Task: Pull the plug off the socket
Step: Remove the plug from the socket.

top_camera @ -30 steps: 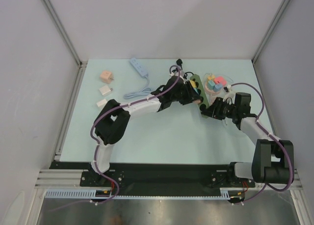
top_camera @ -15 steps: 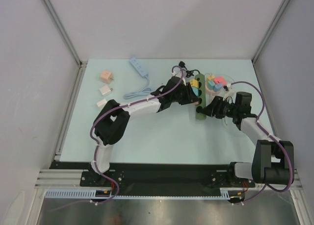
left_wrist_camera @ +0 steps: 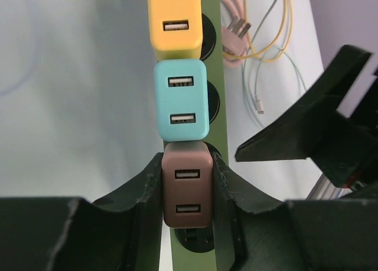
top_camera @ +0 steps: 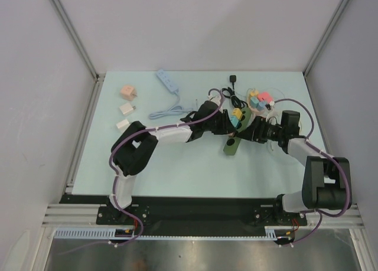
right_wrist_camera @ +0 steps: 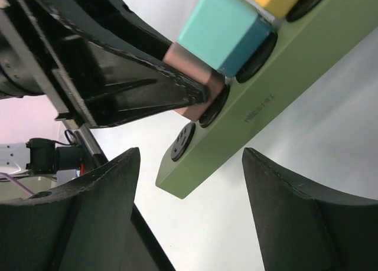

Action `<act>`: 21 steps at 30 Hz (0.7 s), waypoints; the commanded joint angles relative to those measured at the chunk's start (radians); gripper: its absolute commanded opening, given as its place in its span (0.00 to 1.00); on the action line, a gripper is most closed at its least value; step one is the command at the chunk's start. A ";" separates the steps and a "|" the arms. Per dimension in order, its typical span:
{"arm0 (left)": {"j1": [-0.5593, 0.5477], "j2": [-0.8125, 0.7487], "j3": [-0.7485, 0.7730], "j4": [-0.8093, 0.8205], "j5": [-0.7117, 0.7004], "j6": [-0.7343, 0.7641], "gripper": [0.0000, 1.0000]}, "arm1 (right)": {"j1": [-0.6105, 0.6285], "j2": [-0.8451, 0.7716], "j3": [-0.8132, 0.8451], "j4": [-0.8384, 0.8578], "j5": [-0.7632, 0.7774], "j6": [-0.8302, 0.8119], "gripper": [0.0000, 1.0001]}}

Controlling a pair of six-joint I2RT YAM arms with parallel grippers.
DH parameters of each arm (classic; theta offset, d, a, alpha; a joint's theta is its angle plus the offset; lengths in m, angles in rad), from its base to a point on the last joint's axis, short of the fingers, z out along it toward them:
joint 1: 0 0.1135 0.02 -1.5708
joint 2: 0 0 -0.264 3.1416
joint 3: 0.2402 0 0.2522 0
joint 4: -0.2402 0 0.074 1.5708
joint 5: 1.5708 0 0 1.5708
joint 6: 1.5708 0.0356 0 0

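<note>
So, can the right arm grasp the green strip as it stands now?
Probably yes. The right end effector is open and the free end of the strip sits between its fingers, nothing blocking. The left end effector grips the brown plug further along.

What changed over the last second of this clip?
The left gripper closed on the brown adapter; the right gripper opened around the green power strip, whose near end swung toward the left arm's side. The blue power strip and the loose adapters at far left stayed put.
</note>
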 commanded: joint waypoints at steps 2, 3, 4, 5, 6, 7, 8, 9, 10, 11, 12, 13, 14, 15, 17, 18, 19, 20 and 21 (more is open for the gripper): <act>-0.013 -0.117 0.031 0.199 0.017 0.034 0.00 | -0.034 0.033 0.047 0.014 -0.088 0.007 0.76; -0.013 -0.119 0.030 0.202 0.011 0.034 0.00 | -0.038 0.045 0.045 0.014 -0.104 0.012 0.76; -0.014 -0.119 0.030 0.205 0.003 0.032 0.00 | -0.043 0.050 0.040 0.023 -0.116 0.027 0.77; -0.013 -0.120 0.030 0.209 -0.002 0.031 0.00 | -0.046 0.056 0.034 0.029 -0.125 0.039 0.78; -0.013 -0.123 0.028 0.225 -0.018 0.020 0.00 | -0.045 0.064 0.024 0.048 -0.127 0.052 0.79; -0.013 -0.122 0.027 0.237 -0.028 0.012 0.00 | -0.043 0.067 0.016 0.063 -0.127 0.094 0.80; -0.013 -0.122 0.027 0.248 -0.034 -0.006 0.00 | -0.040 0.072 0.011 0.078 -0.121 0.115 0.81; -0.013 -0.122 0.030 0.255 -0.047 -0.018 0.00 | -0.026 0.073 0.007 0.088 -0.107 0.128 0.83; -0.016 -0.114 0.033 0.274 -0.054 -0.029 0.00 | -0.016 0.078 0.010 0.082 -0.082 0.151 0.88; -0.019 -0.110 0.037 0.280 -0.058 -0.038 0.00 | -0.006 0.076 0.008 0.083 -0.046 0.162 0.88; -0.020 -0.105 0.051 0.283 -0.070 -0.055 0.00 | 0.018 0.078 0.008 0.089 -0.027 0.176 0.89; -0.026 -0.099 0.060 0.286 -0.077 -0.063 0.00 | 0.027 0.075 0.007 0.097 -0.009 0.190 0.89; -0.029 -0.088 0.068 0.286 -0.081 -0.069 0.00 | 0.040 0.075 0.005 0.101 0.025 0.213 0.89; -0.032 -0.083 0.086 0.286 -0.086 -0.083 0.00 | 0.049 0.073 0.005 0.097 0.045 0.222 0.90; -0.043 -0.073 0.100 0.286 -0.095 -0.094 0.00 | 0.084 0.073 0.020 0.080 0.117 0.242 0.88; -0.046 -0.065 0.114 0.286 -0.098 -0.104 0.00 | 0.090 0.075 0.025 0.060 0.129 0.245 0.88; -0.052 -0.059 0.119 0.291 -0.100 -0.112 0.00 | 0.098 0.076 0.027 0.063 0.134 0.254 0.87; -0.056 -0.057 0.126 0.295 -0.103 -0.121 0.00 | 0.101 0.078 0.025 0.062 0.158 0.268 0.86; -0.059 -0.051 0.128 0.298 -0.106 -0.126 0.00 | 0.104 0.079 0.025 0.057 0.166 0.276 0.84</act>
